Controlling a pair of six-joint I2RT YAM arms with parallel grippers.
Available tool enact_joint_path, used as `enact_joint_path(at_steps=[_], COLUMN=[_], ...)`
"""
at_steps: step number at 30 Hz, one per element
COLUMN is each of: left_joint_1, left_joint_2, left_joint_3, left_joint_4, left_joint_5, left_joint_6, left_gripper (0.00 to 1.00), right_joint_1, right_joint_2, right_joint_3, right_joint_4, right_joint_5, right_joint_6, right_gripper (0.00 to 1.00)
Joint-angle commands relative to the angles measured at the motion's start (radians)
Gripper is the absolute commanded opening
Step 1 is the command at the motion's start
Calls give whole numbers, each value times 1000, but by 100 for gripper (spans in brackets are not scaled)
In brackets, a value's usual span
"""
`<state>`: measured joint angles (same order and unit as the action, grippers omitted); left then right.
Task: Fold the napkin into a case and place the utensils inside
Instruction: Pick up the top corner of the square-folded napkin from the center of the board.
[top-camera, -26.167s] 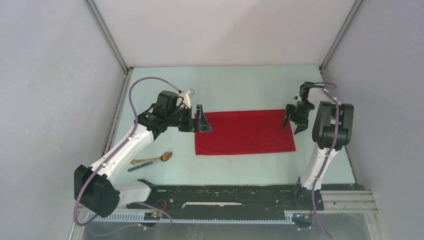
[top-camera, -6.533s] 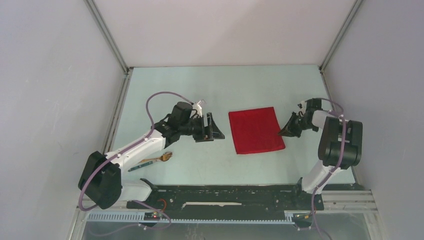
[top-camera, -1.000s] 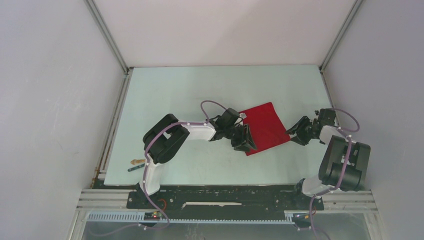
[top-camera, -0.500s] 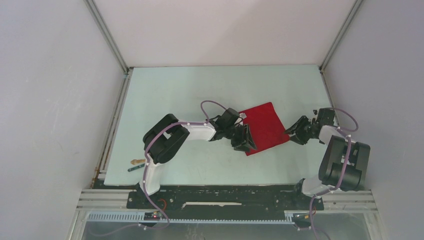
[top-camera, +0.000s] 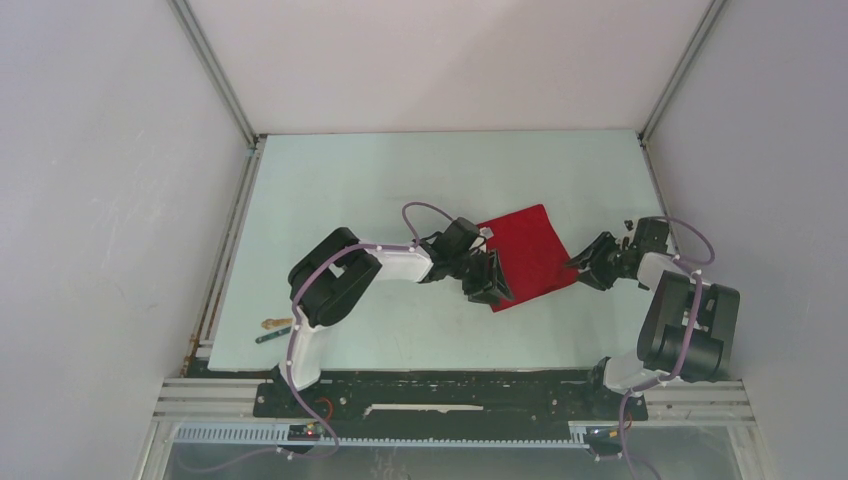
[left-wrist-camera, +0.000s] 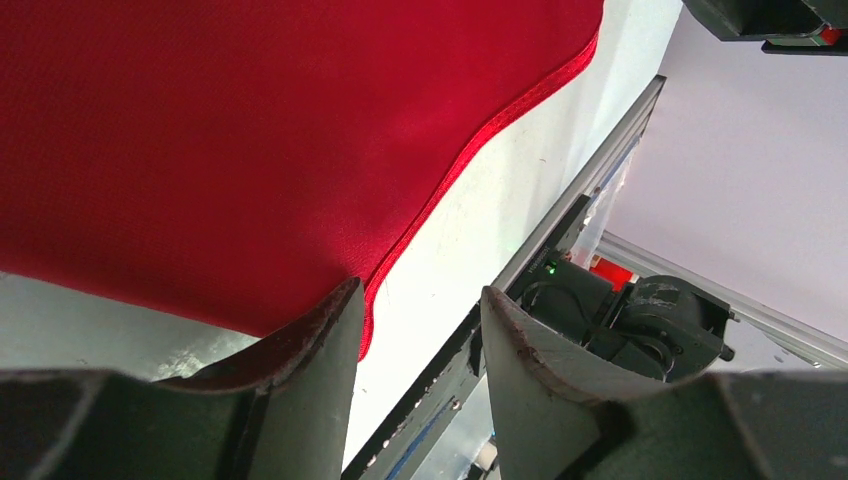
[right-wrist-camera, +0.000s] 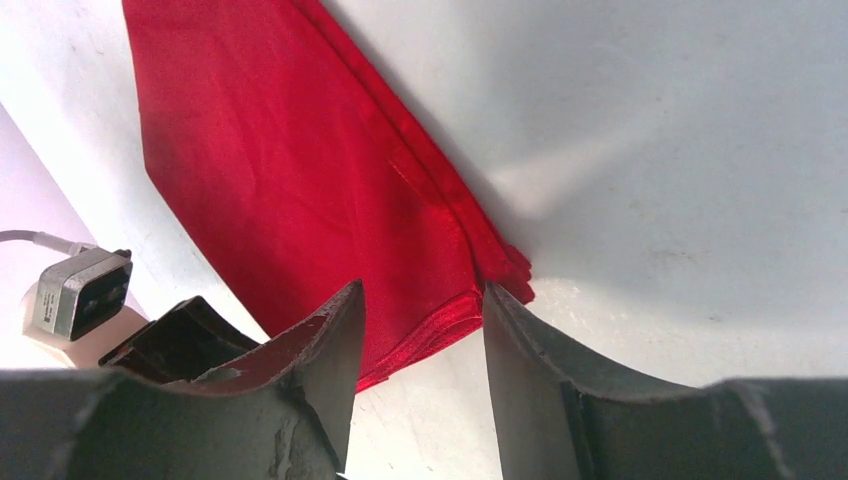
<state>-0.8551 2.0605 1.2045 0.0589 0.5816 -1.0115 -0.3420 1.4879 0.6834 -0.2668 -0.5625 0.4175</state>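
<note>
The red napkin (top-camera: 525, 253) lies folded into a tilted rectangle at mid-table. My left gripper (top-camera: 490, 280) is open at its near left corner. In the left wrist view the napkin (left-wrist-camera: 250, 140) fills the upper left and its hemmed edge runs down to my left finger (left-wrist-camera: 325, 340); nothing sits between the jaws of this gripper (left-wrist-camera: 420, 320). My right gripper (top-camera: 582, 264) is open at the napkin's right corner. In the right wrist view the layered corner of the napkin (right-wrist-camera: 300, 170) lies just ahead of the gripper's (right-wrist-camera: 422, 305) fingertips. The utensils, a wooden fork (top-camera: 270, 323) and a teal stick (top-camera: 272, 337), lie at the near left, partly hidden by the left arm.
A black rail (top-camera: 450, 390) runs along the table's near edge between the arm bases. Grey walls with metal frame posts (top-camera: 215, 70) close in the table on three sides. The right arm's base (left-wrist-camera: 640, 320) shows beyond the left gripper's fingers.
In the last second the right gripper has edged slightly left toward the napkin's right corner. The left arm and the napkin have not visibly moved in the last second.
</note>
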Motion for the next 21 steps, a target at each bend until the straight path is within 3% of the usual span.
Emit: enact_joint_path(at_steps=[1, 21], left_joint_1=[-7, -7], left_joint_2=[6, 10], left_joint_3=[13, 10], left_joint_4=[28, 33], left_joint_5=[24, 29], left_joint_6=[8, 7], left_gripper=[52, 52], right_joint_1=[-14, -27], right_joint_2=[-7, -25], right_joint_3=[-8, -6], right_joint_4=[11, 16], right_joint_5=[38, 79], right_joint_6=[-3, 1], right_gripper=[55, 59])
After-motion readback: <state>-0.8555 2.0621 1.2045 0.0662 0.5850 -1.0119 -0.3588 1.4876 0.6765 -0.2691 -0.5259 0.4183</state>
